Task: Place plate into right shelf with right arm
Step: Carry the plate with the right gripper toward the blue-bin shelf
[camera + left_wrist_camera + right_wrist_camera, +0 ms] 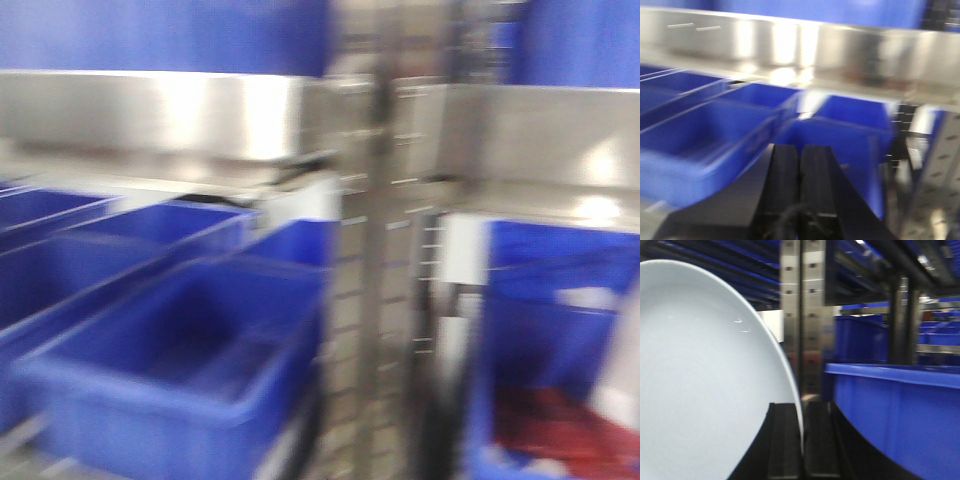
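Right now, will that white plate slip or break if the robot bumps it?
Probably slippery: the plate looks glossy, pinched only at its rim by the right gripper. Likely stiff but breakable; the steel upright looks close beside it.

The left pincer [800, 152], made of two long, flat black fingers [785, 185], pointed straight ahead in its own wrist view. Its jaws were pressed finger against finger along their whole length, with only a thin dark seam between them. Behind the fingers, the black wrist housing widened toward the bottom of the view. The right pincer [802, 410], of the same black build, also pointed forward. Its fingers [784, 440] were clamped on the rim of the round, plain white plate [700, 380]. The plate stood on edge in the seam, its broad face rising to the left of the fingers.
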`<state>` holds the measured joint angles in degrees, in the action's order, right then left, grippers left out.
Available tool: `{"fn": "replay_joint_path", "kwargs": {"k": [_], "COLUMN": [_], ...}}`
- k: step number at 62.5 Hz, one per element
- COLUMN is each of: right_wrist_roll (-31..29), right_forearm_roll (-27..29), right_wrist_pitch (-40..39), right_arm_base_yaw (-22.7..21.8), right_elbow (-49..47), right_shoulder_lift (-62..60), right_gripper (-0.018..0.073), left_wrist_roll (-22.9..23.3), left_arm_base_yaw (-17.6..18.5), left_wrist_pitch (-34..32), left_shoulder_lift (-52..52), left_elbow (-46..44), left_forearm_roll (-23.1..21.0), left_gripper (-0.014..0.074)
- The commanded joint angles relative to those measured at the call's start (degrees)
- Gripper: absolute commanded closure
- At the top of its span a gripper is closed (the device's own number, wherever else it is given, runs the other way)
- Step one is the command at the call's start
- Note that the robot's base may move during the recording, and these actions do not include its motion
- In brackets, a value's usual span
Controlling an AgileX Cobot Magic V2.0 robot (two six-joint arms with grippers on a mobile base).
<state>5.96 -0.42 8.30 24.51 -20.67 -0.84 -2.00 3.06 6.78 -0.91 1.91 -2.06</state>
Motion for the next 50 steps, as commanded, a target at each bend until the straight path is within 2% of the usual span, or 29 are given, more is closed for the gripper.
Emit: {"fn": "replay_joint_path", "kwargs": {"k": [1, 50], "right_wrist_roll": [0.19, 0.19], "right_forearm_roll": [-0.61, -0.61], "right_wrist_pitch": [-5.58, -5.58], "right_arm_base_yaw": [-0.14, -0.14], "right_elbow": [-1.41, -1.41], "right_shoulder_lift": [0.53, 0.53], "right_gripper": [0.0495, 0.0495], "left_wrist_roll": [0.19, 0.19], "left_arm_base_yaw": [-0.08, -0.08], "left_wrist_pitch": [-4.92, -4.92], "left_shoulder_lift": [-0.38, -0.38], "left_elbow": [0.46, 0.46], "left_forearm_roll": [-0.33, -0.33], "left_gripper": [0.0643, 0.0643]}}
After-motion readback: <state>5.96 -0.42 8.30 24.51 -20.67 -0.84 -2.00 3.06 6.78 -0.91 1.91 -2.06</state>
